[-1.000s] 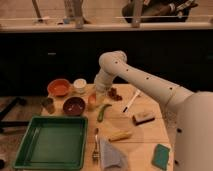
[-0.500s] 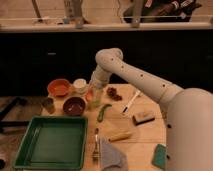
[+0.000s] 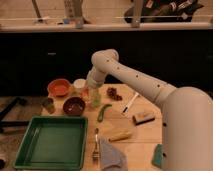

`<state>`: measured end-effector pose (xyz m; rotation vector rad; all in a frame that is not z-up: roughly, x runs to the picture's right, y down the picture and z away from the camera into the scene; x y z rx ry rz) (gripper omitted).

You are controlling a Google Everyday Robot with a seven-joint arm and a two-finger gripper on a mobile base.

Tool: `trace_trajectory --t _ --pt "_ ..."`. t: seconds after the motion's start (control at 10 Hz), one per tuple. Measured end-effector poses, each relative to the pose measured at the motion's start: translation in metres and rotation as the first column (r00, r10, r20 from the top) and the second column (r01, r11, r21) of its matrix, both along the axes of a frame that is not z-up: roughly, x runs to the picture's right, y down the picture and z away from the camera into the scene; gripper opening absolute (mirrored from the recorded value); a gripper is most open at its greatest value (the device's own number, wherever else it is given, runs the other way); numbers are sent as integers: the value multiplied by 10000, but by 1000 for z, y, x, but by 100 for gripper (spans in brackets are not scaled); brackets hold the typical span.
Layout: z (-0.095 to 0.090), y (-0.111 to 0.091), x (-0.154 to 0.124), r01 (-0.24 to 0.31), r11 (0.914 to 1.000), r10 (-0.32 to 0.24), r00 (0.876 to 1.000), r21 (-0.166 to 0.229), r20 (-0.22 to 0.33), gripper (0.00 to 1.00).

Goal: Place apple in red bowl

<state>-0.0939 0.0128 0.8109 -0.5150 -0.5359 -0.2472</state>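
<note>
My gripper (image 3: 91, 95) hangs from the white arm over the table, just right of the white cup (image 3: 80, 83). It is shut, and the small yellowish-orange apple (image 3: 86, 93) shows beyond its tip, not held but lying on the tabletop. The red bowl (image 3: 60, 88), bright orange-red, stands to the left of the gripper at the table's far left, with the cup between them. Nothing shows inside the bowl.
A maroon bowl (image 3: 74, 106) sits just below-left of the gripper, a small dark cup (image 3: 48, 104) beside it. A green tray (image 3: 52, 142) fills the front left. A green vegetable (image 3: 103, 111), a yellow item (image 3: 120, 135), a brush (image 3: 144, 117), a fork (image 3: 95, 145) and a cloth (image 3: 110, 157) lie to the right.
The arm has swung left, carrying the gripper from the table's middle toward the white cup and the red bowl.
</note>
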Motion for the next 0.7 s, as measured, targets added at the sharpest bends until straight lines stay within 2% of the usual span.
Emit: trace_trajectory --t 0.2,0.3,0.5,0.7 --pt "0 -5 -4 -493 9961 482 9987 729 165 0" --pt "0 -7 -10 -601 9936 576 9979 958 284 0" --pt "3 -13 -25 -668 9909 616 9970 1173 477 0" --pt "10 -19 -43 -641 9906 571 9965 1207 606 0"
